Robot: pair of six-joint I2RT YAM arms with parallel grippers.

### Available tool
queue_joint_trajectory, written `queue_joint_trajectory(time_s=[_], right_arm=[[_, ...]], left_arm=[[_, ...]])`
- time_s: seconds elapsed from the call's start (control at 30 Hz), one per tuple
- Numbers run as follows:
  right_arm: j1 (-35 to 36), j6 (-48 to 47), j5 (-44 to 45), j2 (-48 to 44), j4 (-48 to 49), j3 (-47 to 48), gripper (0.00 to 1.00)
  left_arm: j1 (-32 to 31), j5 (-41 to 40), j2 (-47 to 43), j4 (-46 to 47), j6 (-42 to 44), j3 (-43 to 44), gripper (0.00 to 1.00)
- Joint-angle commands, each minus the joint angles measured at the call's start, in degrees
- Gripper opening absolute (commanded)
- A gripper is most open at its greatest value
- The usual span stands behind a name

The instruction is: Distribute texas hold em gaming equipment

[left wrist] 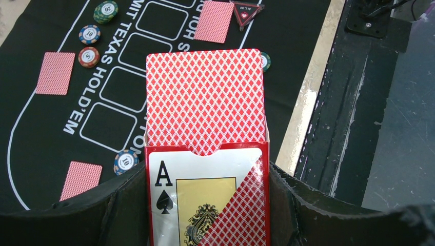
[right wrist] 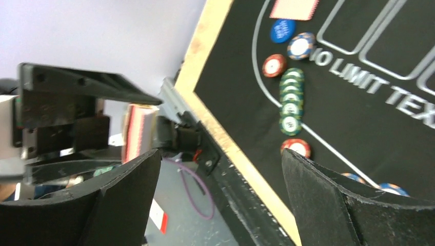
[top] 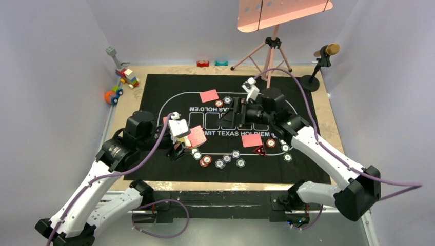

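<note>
- Currently, left pincer (left wrist: 208,215): clamped on a card box (left wrist: 220,205), one finger on each long side. A stack of cards (left wrist: 204,97) stands out of the box's open mouth, beyond the fingertips.
- Right pincer (right wrist: 220,169): jaws apart, nothing between them. It hangs over the mat (top: 308,169), apart from the box.
- Step in hand, as judged: drawing the next card out of the box to deal it.
- Method, as judged: the right pincer comes at the exposed end of the stack, pinches only the outermost card, and pulls along the box's length. The left pincer holds the box steady and squeezes no harder, or the cards may bind.
- Risk, as judged: two cards leaving together.
- Left wrist view alone: the ace of spades printed on the box, three dealt cards (left wrist: 55,73) face down on the mat ahead of the pincer, and a triangular marker (left wrist: 246,11) far ahead.
- Right wrist view alone: a row of green chips (right wrist: 291,100) and a blue button (right wrist: 282,29) ahead and right of the pincer. The box shows edge-on, off to its left.
- Overhead view alone: both arms at once and the gap between them.
</note>
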Motion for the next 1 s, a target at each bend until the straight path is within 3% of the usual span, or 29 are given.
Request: queue_joint_trajectory(time_s=[0.0, 0.13, 0.47, 0.67, 0.97], right_arm=[[5.9, 2.2, -2.2, 2.6, 2.9, 6.1, 0.93], [9.3, 4.9, -4.1, 5.7, 8.4, 6.6, 0.94], [14.3, 6.3, -6.3, 12.7, 11.7, 9.9, 0.97], [15.0, 11.2, -9.6, 15.0, 21.0, 6.5, 0.98], [14.9, 11.2, -11.1, 15.5, 20.1, 5.2, 0.75]], left_arm=[[0.4, 1.5, -0.4, 3.3, -0.6, 0.5, 0.23], [0.4, 1.6, -0.4, 3.4, -0.7, 0.3, 0.23], [0.4, 1.5, 0.1, 3.7, -0.6, 0.4, 0.23], [0.4, 1.5, 0.2, 3.8, -0.7, 0.3, 0.23], [0.4, 1.2, 0.3, 4.1, -0.6, 0.5, 0.23]])
